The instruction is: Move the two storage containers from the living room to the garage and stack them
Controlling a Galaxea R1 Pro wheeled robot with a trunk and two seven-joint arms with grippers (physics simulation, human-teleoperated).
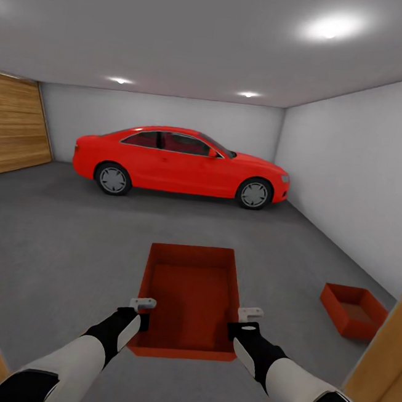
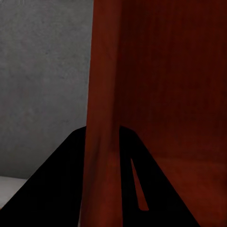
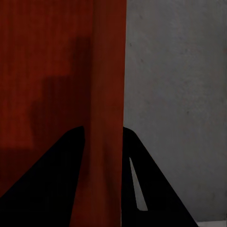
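Overall, the robot stands in the garage (image 1: 173,108), pale grey walls around and dark grey floor (image 1: 60,242) beneath. A red car (image 1: 180,165) is parked well ahead of both claws, with a wood-plank door (image 1: 14,122) off beyond the left claw.

One storage container (image 1: 190,299) is carried between the arms, open side up, above the floor. The left claw (image 1: 136,318) is clamped on the container's left wall near its nearer end; the left wrist view shows a dark finger (image 2: 61,189) on each side of the thin orange-red wall (image 2: 101,142). The right claw (image 1: 246,329) is clamped likewise on the right wall (image 3: 106,142).

The second storage container (image 1: 353,311) rests on the floor, forward and to the outside of the right claw, near the side wall.

Assessment: the carried box looks light and rigid, though its thin walls may flex or slip under a pinch. Opposed holds on the two long walls appear the sound choice, as the box should then stay level for stacking.
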